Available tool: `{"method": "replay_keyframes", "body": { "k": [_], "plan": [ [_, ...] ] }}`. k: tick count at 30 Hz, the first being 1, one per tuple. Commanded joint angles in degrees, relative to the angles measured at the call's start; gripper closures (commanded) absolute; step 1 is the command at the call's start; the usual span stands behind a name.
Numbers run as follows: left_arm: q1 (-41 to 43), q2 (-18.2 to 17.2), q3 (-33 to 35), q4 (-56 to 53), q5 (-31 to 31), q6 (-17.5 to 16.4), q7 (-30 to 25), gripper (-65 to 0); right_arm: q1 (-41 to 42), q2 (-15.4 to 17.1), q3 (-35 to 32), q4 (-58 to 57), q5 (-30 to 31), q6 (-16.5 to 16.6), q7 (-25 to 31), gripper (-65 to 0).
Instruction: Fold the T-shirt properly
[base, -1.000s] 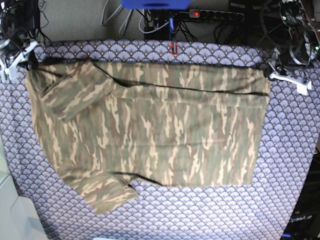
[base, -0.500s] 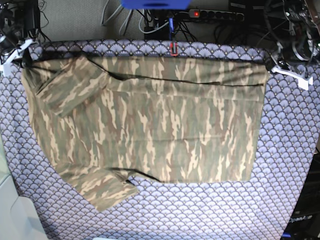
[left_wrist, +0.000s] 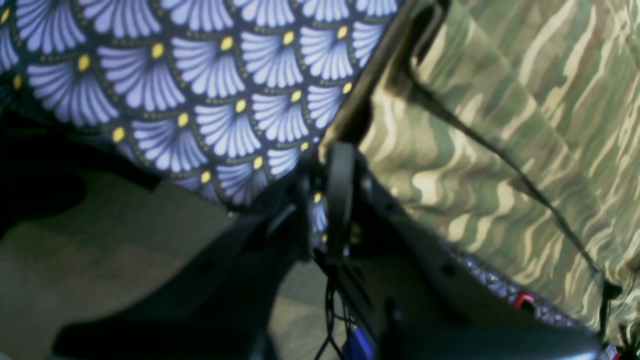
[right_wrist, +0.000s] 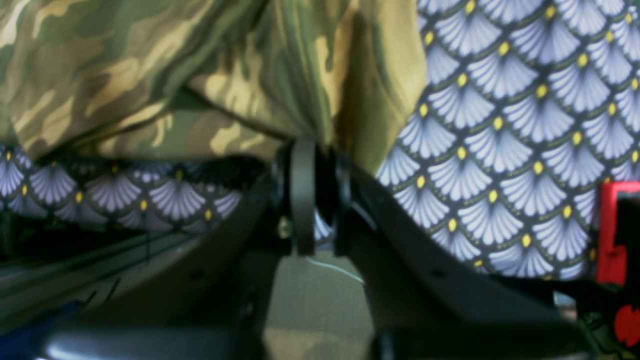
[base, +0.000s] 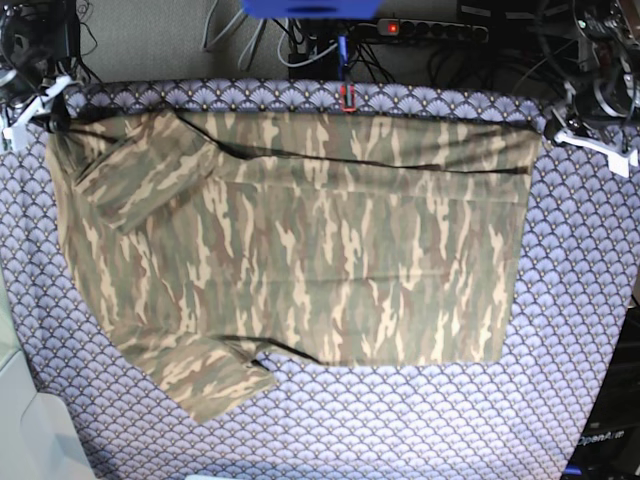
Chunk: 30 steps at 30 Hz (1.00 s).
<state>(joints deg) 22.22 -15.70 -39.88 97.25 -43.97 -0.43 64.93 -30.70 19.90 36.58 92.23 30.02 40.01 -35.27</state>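
The camouflage T-shirt (base: 300, 240) lies spread on the purple scallop tablecloth (base: 400, 430), with one sleeve folded over at the upper left and the other sticking out at the lower left. My left gripper (base: 550, 133) is shut on the shirt's far right corner. In the left wrist view the black fingers (left_wrist: 340, 190) pinch the edge of the T-shirt (left_wrist: 500, 140). My right gripper (base: 52, 115) is shut on the far left corner. In the right wrist view the T-shirt (right_wrist: 200, 75) bunches into the closed fingers (right_wrist: 302, 190).
Behind the table's far edge are a power strip (base: 420, 30) with a red light, cables and a blue object (base: 310, 8). A small red clip (base: 347, 96) sits at the far edge. A pale white object (base: 30, 430) stands at the lower left.
Both grippers have drawn the shirt's far edge back toward the table's far side. The cloth keeps nearly the same shape and folds.
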Motion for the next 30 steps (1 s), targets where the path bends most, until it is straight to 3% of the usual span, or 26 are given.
{"method": "replay_keyframes", "body": {
  "k": [1,4,6,12,16,20,22,25,30],
  "plan": [
    [0.16,-0.87,-0.34,0.99,-0.39,-0.23,-0.44,-4.0,-0.2,1.15,0.57,0.74,0.53,-0.01,1.29,-3.4],
    [0.16,-0.78,-0.34,0.99,-0.3,-0.23,-0.44,-4.3,-0.2,1.15,0.57,0.74,0.53,-0.01,1.29,-4.1],
    [0.16,-0.78,-0.34,0.9,-0.3,-0.23,-0.44,-4.3,-0.2,1.15,0.57,0.74,0.53,-0.01,1.11,-8.0],
    [1.21,-0.78,-0.34,0.99,-0.74,-0.32,-0.44,-4.8,-0.2,1.15,0.65,0.74,0.62,-0.01,-0.38,-31.4],
    [1.39,-0.69,-0.34,1.08,-0.74,-0.32,-0.44,-16.9,-0.2,1.15,0.92,0.74,0.62,-0.01,-0.29,-41.8],
    [2.71,-0.69,-0.17,1.17,-0.74,-1.02,-0.97,-36.8,-0.03,1.33,1.27,0.74,0.7,-0.01,-0.38,-43.4],
    [2.97,-0.52,-0.34,1.17,-0.83,-3.66,-1.06,-43.6,-0.03,1.24,2.5,0.74,0.62,-0.01,-0.38,-43.4],
    [3.06,0.1,-0.43,1.17,-0.56,-6.12,-0.62,-48.2,-0.03,1.24,3.38,0.74,0.62,-0.01,-0.38,-43.4],
    [4.11,2.12,-3.51,1.17,-0.39,-6.65,-0.44,-48.6,-0.03,1.59,3.64,0.74,0.53,-0.01,-0.38,-43.4]
  ]
}}
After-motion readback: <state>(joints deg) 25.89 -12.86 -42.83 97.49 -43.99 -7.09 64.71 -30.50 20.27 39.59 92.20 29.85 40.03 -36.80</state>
